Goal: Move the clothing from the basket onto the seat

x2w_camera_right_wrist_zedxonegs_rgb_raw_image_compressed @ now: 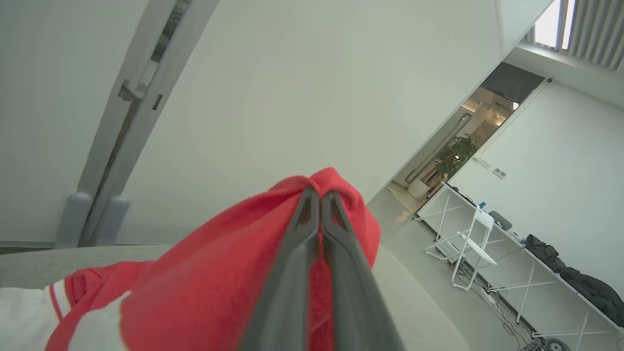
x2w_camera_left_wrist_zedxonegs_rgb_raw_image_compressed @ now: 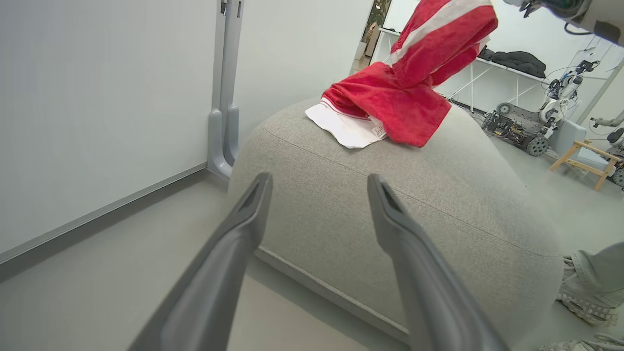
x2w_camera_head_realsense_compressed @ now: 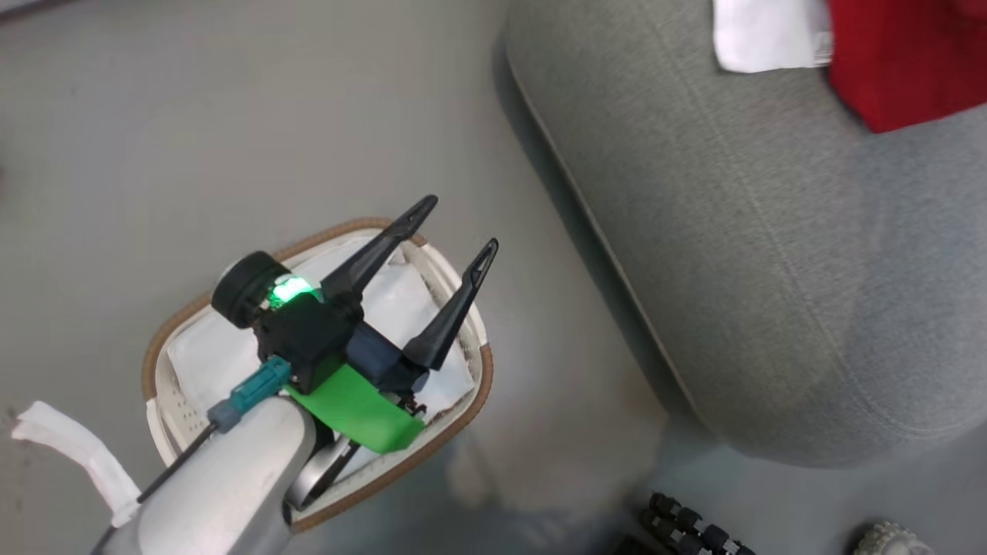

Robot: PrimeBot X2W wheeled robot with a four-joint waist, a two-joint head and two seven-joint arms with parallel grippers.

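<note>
The red clothing (x2w_camera_left_wrist_zedxonegs_rgb_raw_image_compressed: 399,92) with white bands lies partly on the grey seat (x2w_camera_left_wrist_zedxonegs_rgb_raw_image_compressed: 438,204) and partly hangs lifted above it. My right gripper (x2w_camera_right_wrist_zedxonegs_rgb_raw_image_compressed: 319,195) is shut on a fold of that clothing (x2w_camera_right_wrist_zedxonegs_rgb_raw_image_compressed: 234,273). In the head view the clothing (x2w_camera_head_realsense_compressed: 902,58) rests at the seat's (x2w_camera_head_realsense_compressed: 771,231) far right corner. My left gripper (x2w_camera_head_realsense_compressed: 460,223) is open and holds nothing, hovering over the white basket (x2w_camera_head_realsense_compressed: 472,401) with the brown rim. Its fingers (x2w_camera_left_wrist_zedxonegs_rgb_raw_image_compressed: 243,229) point toward the seat's front edge. A flat white liner sheet (x2w_camera_head_realsense_compressed: 401,304) lies inside the basket.
Grey floor surrounds the basket and seat. A wall with a grey post (x2w_camera_left_wrist_zedxonegs_rgb_raw_image_compressed: 222,97) stands left of the seat. A person's shoe (x2w_camera_left_wrist_zedxonegs_rgb_raw_image_compressed: 585,297) is at the seat's right. A wheeled machine (x2w_camera_left_wrist_zedxonegs_rgb_raw_image_compressed: 516,126), a wooden stool (x2w_camera_left_wrist_zedxonegs_rgb_raw_image_compressed: 585,161) and white tables (x2w_camera_right_wrist_zedxonegs_rgb_raw_image_compressed: 492,263) stand farther back.
</note>
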